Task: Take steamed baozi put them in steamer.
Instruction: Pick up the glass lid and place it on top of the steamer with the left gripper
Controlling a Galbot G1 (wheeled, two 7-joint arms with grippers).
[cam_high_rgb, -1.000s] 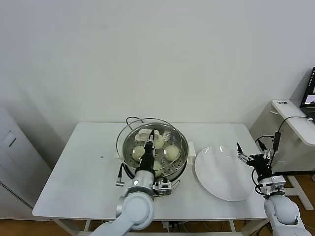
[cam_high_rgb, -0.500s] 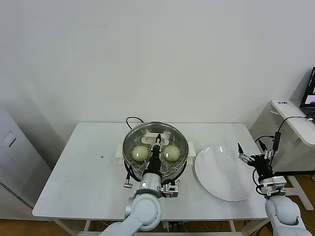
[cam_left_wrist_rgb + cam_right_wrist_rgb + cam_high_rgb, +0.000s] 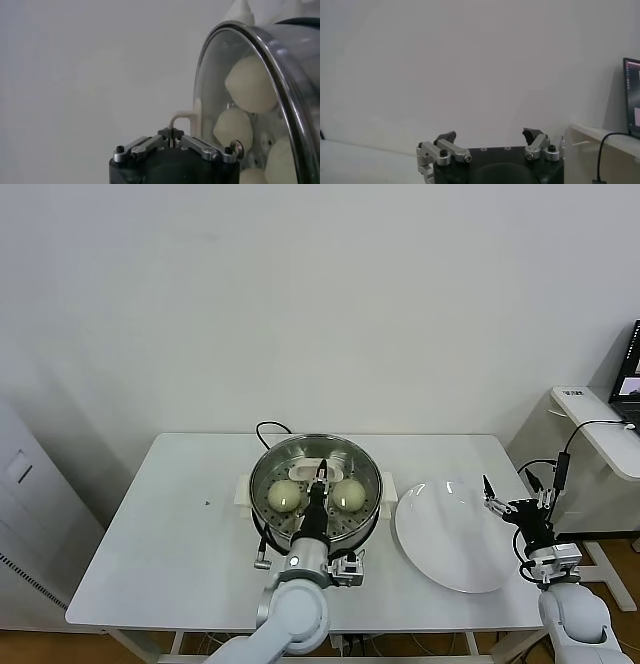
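The steel steamer (image 3: 372, 506) stands mid-table. Two cream-white baozi (image 3: 285, 496) (image 3: 347, 493) show clearly in it under the round glass lid (image 3: 300, 456), which lies over the pot. In the left wrist view several baozi (image 3: 250, 82) show through the lid (image 3: 270, 60). My left gripper (image 3: 321, 477) (image 3: 171, 134) is shut on the lid's cream handle (image 3: 181, 119), above the steamer's middle. My right gripper (image 3: 497, 502) (image 3: 490, 134) is open and empty, raised at the right edge of the white plate (image 3: 450, 534).
The empty white plate lies to the right of the steamer. The steamer's black cord (image 3: 268, 427) loops behind it. A side desk with a laptop (image 3: 630, 379) stands at the far right. The wall is close behind the table.
My left gripper has carried the glass lid to the right, from tilted off the steamer's left side to lying over the pot. The right arm has not moved.
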